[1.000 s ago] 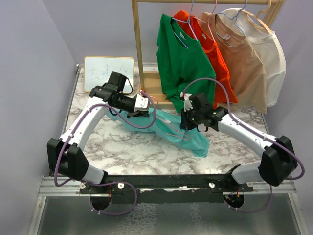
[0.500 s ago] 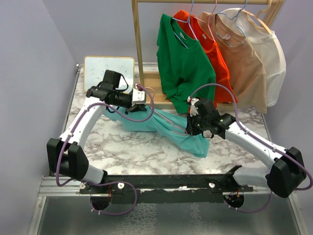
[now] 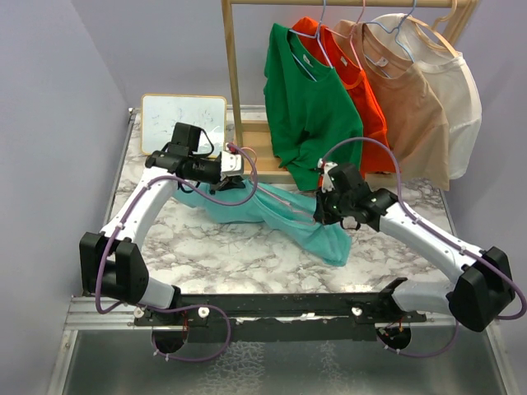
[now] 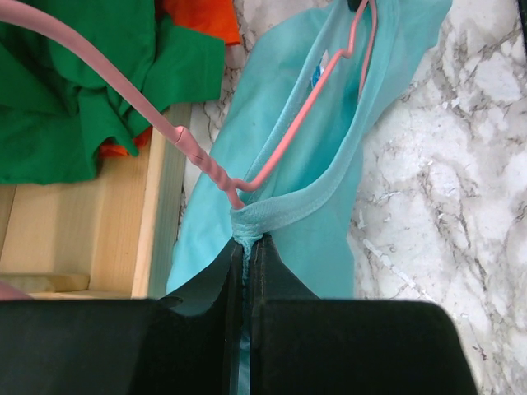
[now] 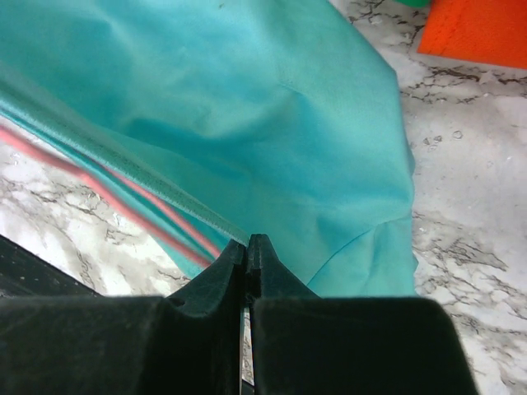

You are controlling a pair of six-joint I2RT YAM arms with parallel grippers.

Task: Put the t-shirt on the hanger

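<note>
The t-shirt (image 3: pixel 280 212) is suspended as a stretched band between the two arms, above the middle of the marble desk (image 3: pixel 239 257); its lower right portion hangs down to the desk surface. The left fingers (image 4: pixel 224 280) are closed, pinching the ribbed neck edge of the t-shirt at the left end of the band. The hanger (image 4: pixel 204 162) passes through the neck opening. Its twisted stem emerges just beyond the pinch point, and its hook section extends to the far left over the green shirt (image 4: pixel 66 107). One wire side runs along inside the garment toward the right arm. The right fingers (image 5: pixel 224 271) are closed on a hemmed edge of the t-shirt at the right end of the band. The pink wire lies along that hem and ends just beside the fingertips; whether the wire is also pinched cannot be determined. At the far side of the desk stands a wooden rack (image 3: pixel 232 82) carrying, from left to right, the green shirt, an orange-red shirt (image 3: pixel 369 111), a tan shirt (image 3: pixel 412 115) and a cream shirt (image 3: pixel 461 107). A small whiteboard (image 3: pixel 183 122) rests at the far left, near the left arm.
</note>
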